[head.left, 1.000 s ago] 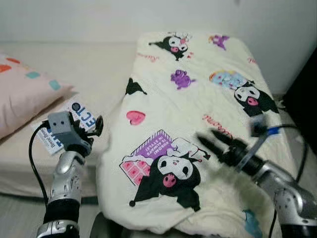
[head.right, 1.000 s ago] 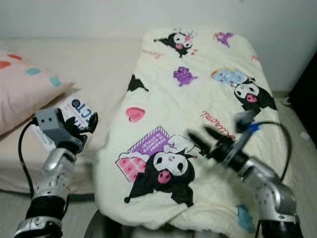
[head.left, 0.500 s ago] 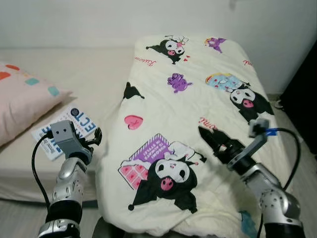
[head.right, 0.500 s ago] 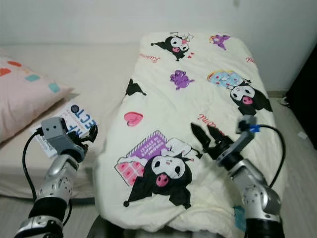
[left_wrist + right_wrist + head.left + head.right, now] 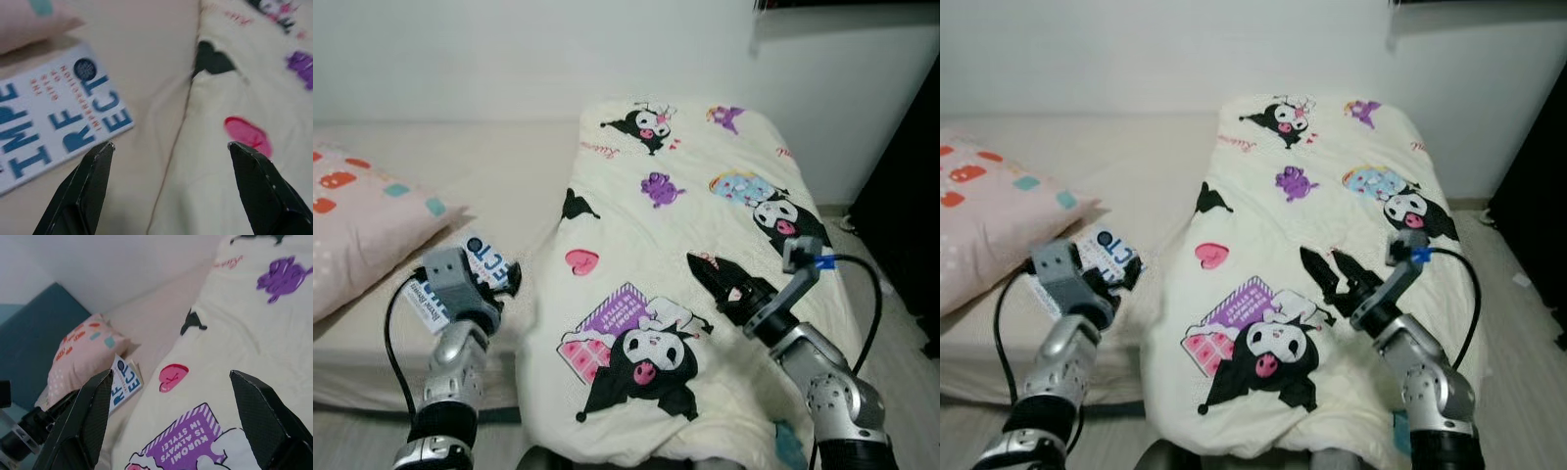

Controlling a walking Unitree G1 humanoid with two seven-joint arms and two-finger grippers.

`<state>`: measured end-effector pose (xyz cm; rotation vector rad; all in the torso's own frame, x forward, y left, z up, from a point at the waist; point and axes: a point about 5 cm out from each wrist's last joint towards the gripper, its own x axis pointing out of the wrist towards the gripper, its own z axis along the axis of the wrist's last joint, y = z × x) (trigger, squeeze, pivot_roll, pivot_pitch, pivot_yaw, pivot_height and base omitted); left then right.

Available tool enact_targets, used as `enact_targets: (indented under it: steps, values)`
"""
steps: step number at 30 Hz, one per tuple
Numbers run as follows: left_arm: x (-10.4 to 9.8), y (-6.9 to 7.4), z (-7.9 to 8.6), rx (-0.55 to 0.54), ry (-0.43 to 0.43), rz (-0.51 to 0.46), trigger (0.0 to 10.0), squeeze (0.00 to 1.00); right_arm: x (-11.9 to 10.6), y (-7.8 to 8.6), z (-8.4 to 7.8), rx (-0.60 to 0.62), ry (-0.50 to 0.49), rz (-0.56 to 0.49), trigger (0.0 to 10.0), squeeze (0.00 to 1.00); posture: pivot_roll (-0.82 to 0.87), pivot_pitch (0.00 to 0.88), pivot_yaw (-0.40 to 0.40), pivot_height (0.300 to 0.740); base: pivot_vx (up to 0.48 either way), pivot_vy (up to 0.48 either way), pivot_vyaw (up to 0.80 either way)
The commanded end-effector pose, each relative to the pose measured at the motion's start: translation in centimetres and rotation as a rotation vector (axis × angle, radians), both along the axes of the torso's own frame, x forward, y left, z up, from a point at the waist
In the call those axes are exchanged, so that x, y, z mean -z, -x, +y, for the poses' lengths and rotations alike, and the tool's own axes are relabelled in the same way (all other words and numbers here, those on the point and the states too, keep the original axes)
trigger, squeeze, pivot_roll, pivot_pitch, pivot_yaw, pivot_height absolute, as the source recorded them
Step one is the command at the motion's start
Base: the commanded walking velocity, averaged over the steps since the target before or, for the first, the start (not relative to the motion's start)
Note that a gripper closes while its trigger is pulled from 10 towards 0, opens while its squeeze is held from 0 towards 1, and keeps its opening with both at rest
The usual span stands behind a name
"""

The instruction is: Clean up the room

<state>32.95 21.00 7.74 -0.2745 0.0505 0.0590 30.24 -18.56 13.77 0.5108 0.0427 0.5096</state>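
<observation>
Cartoon-print blanket point(image 5: 705, 245) covers bed's right half; book point(image 5: 1102, 253) lies left beside pillow point(image 5: 362, 225). Left gripper point(image 5: 168, 152) wide open over book edge, empty. Right gripper point(image 5: 717, 279) wide open above blanket, empty.

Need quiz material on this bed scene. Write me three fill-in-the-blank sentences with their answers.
1. The book lies on the bare mattress between the blanket and the ____.
2. The left end effector has its fingers ____.
3. The right end effector hovers over the ____.

Answers: pillow; open; blanket
</observation>
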Motion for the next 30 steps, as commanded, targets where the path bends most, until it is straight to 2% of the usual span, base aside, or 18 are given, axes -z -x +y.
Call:
enact_targets:
  steps: [1, 2, 4, 6, 10, 17, 19, 20, 22, 25, 28, 29, 30]
  values:
    - [2.0, 1.2, 0.8, -0.006, -0.042, 0.077, 10.0, 0.0, 1.2, 0.1, 0.4, -0.002, 0.01, 0.035, 10.0, 0.0, -0.08, 0.118, 0.061, 0.662, 0.0, 0.0, 0.0]
    - [2.0, 1.2, 0.8, -0.006, -0.042, 0.077, 10.0, 0.0, 1.2, 0.1, 0.4, -0.002, 0.01, 0.035, 10.0, 0.0, -0.08, 0.118, 0.061, 0.662, 0.0, 0.0, 0.0]
    - [4.3, 2.6, 1.1, -0.014, -0.046, 0.177, 10.0, 0.0, 2.5, 0.1, 0.7, 0.0, 0.021, 0.079, 10.0, 0.0, -0.09, 0.113, 0.06, 0.671, 0.0, 0.0, 0.0]
    - [4.8, 2.9, 1.2, -0.017, -0.045, 0.198, 10.0, 0.0, 2.8, 0.2, 0.8, 0.0, 0.025, 0.088, 10.0, 0.0, -0.09, 0.113, 0.06, 0.675, 0.0, 0.0, 0.0]
    - [8.4, 5.8, 1.7, -0.026, -0.051, 0.378, 10.0, 0.0, 5.9, 0.9, 0.8, -0.005, 0.062, 0.191, 10.0, 0.0, -0.08, 0.103, 0.056, 0.693, 0.0, 0.0, 0.0]
    - [10.0, 7.5, 2.0, -0.033, -0.079, 0.481, 10.0, 0.0, 7.2, 1.4, 0.6, 0.005, 0.061, 0.227, 10.0, 0.0, -0.08, 0.087, 0.059, 0.707, -0.386, 0.0, 0.0]
    - [11.0, 8.7, 2.3, -0.053, -0.074, 0.524, 10.0, 0.0, 9.5, 2.0, 0.2, 0.036, 0.072, 0.308, 10.0, 0.0, -0.07, 0.076, 0.05, 0.716, 0.0, 0.0, 0.0]
    - [11.0, 8.7, 2.3, -0.053, -0.074, 0.524, 10.0, 0.0, 9.5, 2.0, 0.2, 0.036, 0.072, 0.308, 10.0, 0.0, -0.07, 0.076, 0.05, 0.716, 0.0, 0.0, 0.0]
    - [11.6, 9.7, 2.6, -0.081, -0.048, 0.556, 10.0, 0.0, 11.8, 2.9, -0.6, 0.082, 0.091, 0.402, 10.0, 0.0, -0.08, 0.073, 0.044, 0.725, 0.0, 0.0, 0.0]
    - [11.6, 9.7, 2.6, -0.081, -0.048, 0.556, 10.0, 0.0, 11.8, 2.9, -0.6, 0.082, 0.091, 0.402, 10.0, 0.0, -0.08, 0.073, 0.044, 0.725, 0.0, 0.0, 0.0]
    - [13.1, 11.7, 2.9, -0.12, -0.015, 0.646, 10.0, 0.0, 15.4, 5.3, -2.4, 0.18, 0.128, 0.558, 10.0, 0.0, -0.08, 0.075, 0.034, 0.739, 0.0, 0.0, 0.0]
    - [13.4, 12.1, 2.9, -0.125, -0.012, 0.668, 10.0, 0.0, 15.9, 5.8, -2.7, 0.198, 0.131, 0.582, 10.0, 0.0, -0.08, 0.075, 0.034, 0.74, 0.0, 0.0, 0.0]
    - [14.1, 13.2, 2.8, -0.132, -0.008, 0.723, 10.0, 0.0, 17.0, 6.9, -3.4, 0.264, 0.173, 0.638, 10.0, 0.0, -0.08, 0.074, 0.034, 0.74, 0.0, 0.0, 0.0]
